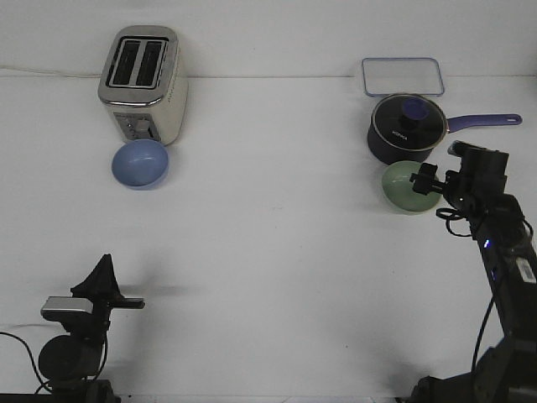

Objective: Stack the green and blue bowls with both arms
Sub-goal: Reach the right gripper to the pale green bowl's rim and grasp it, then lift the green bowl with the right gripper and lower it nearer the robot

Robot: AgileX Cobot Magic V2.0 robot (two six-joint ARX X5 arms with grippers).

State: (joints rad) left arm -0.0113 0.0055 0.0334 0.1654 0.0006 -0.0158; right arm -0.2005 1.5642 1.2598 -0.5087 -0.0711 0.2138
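My right fingers (422,180) sit at the green bowl (405,188); grip unclear. A rim pinch may slip or nudge the pot (404,128). Left fingers (102,273): shut, empty.

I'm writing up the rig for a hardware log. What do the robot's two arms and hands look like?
Both arms are black and jointed. The left arm carries a light grey block near its wrist, ends in a dark pointed hand, and has a thin black cable looping beside its round base. The right arm is bulkier, with black cables along it, a small blue light and a white label; its hand is black too.
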